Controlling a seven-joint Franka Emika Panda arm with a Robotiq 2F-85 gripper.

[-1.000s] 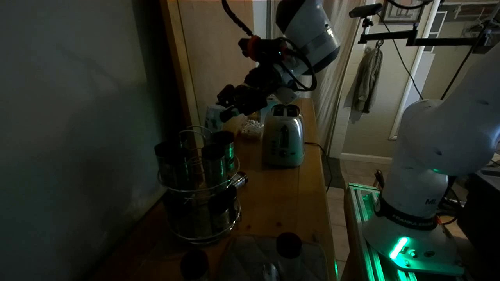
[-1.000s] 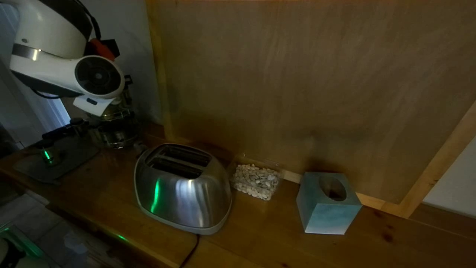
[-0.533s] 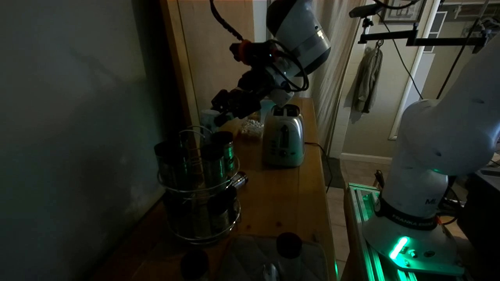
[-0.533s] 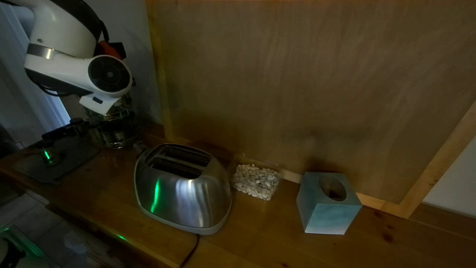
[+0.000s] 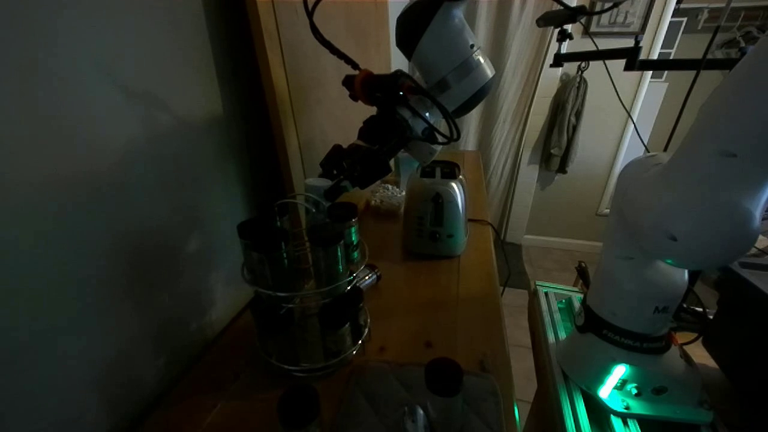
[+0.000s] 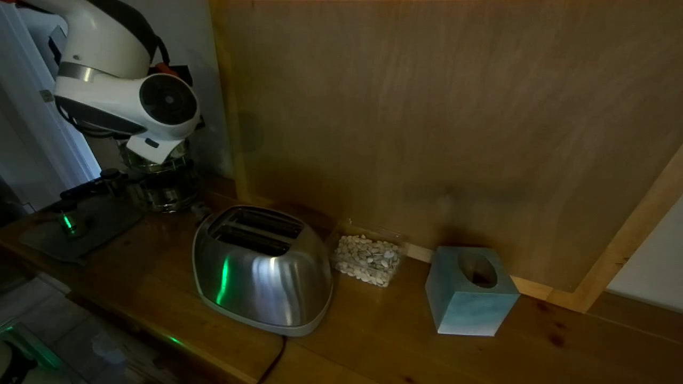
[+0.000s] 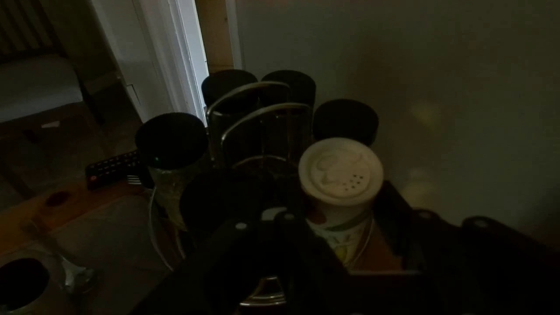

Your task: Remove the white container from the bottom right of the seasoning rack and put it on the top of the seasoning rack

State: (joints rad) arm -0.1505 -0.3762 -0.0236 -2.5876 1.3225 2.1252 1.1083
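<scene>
Aslant, tool (image 5: 330, 180) around white container (image 7: 341, 186)

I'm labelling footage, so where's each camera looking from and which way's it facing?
An exterior view, near the rack, faces along the counter; base and arm show.
An exterior view, above counter height, looks down across the toaster at the wood panel; arm shows.
Wrist view, at the arm's end, faces the rack; jaws show, white container between them.
Both exterior views share rack and toaster.

Pebbles (image 6: 367, 260) lie between toaster (image 6: 267, 290) and blue box (image 6: 471, 312).
</scene>
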